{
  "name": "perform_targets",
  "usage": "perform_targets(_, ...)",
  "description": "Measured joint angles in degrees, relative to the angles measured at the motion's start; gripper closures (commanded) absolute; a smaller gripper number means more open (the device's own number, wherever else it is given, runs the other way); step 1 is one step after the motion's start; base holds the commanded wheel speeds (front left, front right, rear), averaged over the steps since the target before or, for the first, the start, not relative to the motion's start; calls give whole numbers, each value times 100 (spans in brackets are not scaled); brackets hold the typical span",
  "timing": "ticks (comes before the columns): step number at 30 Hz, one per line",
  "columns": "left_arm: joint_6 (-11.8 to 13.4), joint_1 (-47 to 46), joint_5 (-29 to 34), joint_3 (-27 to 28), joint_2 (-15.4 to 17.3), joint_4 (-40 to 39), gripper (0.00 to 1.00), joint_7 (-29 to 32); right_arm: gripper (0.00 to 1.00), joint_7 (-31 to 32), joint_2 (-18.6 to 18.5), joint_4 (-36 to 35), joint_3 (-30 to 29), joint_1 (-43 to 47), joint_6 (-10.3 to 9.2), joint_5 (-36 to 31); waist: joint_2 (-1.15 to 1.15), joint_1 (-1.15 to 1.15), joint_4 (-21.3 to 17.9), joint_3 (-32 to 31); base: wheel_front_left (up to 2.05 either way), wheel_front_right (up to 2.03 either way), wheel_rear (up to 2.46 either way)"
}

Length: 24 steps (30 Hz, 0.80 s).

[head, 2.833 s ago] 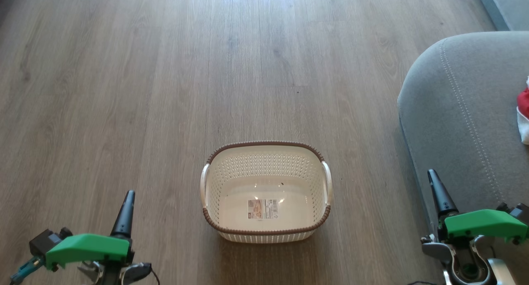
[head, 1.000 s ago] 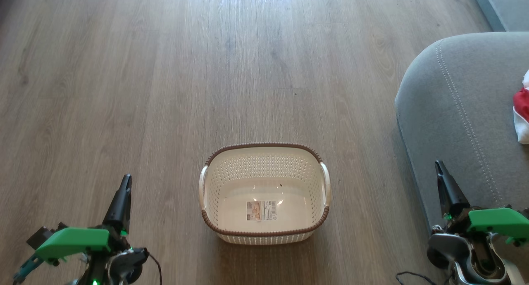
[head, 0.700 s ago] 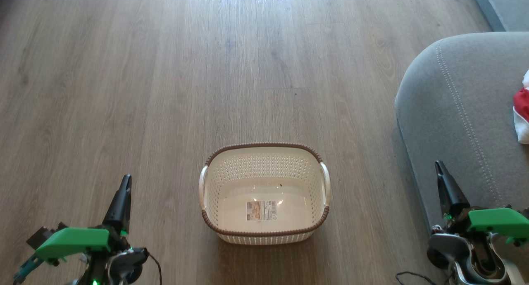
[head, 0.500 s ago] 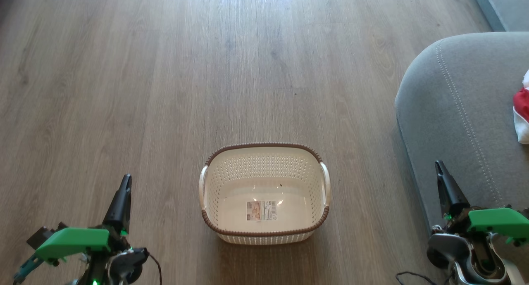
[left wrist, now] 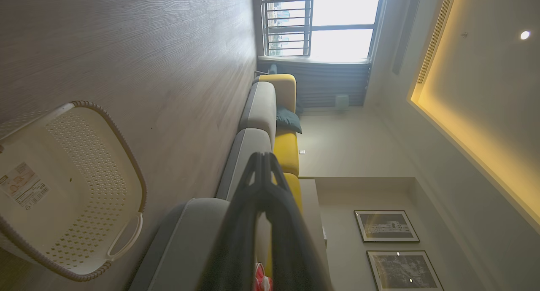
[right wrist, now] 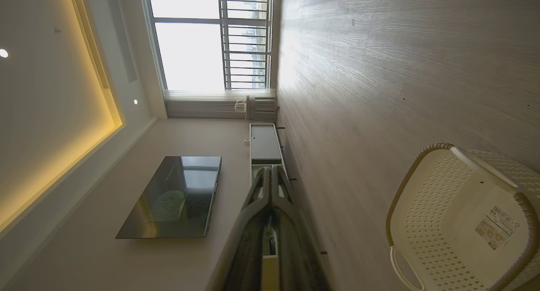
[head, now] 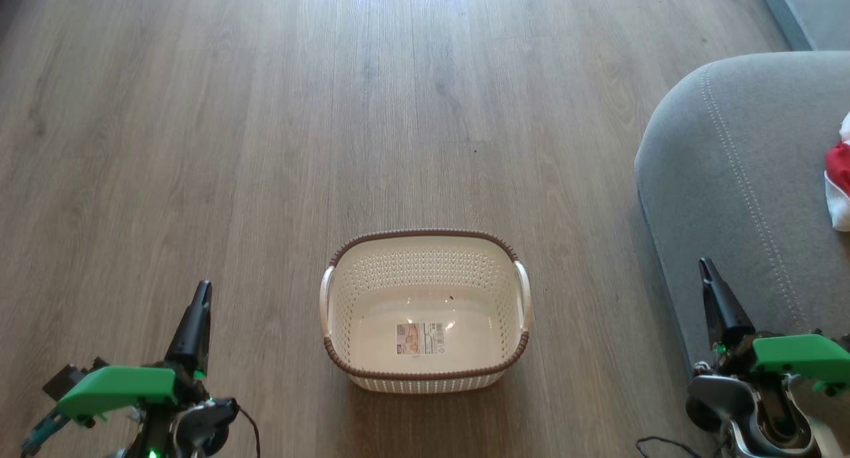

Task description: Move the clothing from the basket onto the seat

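Observation:
The cream basket (head: 425, 245) stands on the wooden floor at the middle bottom of the head view, holding nothing but its label sticker (head: 421, 337); it also shows in the wrist views (left wrist: 90, 156) (right wrist: 434, 189). A red and white garment (head: 839, 186) lies on the grey seat (head: 724, 172) at the right edge, cut off by the frame; a sliver of it (left wrist: 260, 278) shows beside my left fingers. My left gripper (head: 201, 292) is shut at the lower left, clear of the basket. My right gripper (head: 704, 269) is shut at the lower right, over the seat's rounded edge.
Wooden floor (head: 332, 113) stretches ahead and to the left. A second grey cushion (head: 807, 6) sits at the top right. The wrist views show a yellow and grey sofa (left wrist: 287, 147), a window (right wrist: 202, 42), a television (right wrist: 173, 198) and a low cabinet (right wrist: 263, 143).
Since 2.8 s ago both grippers shifted slightly and the picture moved a little. Over the last second nothing has visibly changed.

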Motion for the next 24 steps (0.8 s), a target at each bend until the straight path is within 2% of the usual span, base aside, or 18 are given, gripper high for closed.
perform_targets(24, 0, 0, 0, 0, 0, 0, 100, 0, 100, 0, 0, 0, 0, 0, 0, 0, 0, 0, 0, 0, 0, 0, 0)
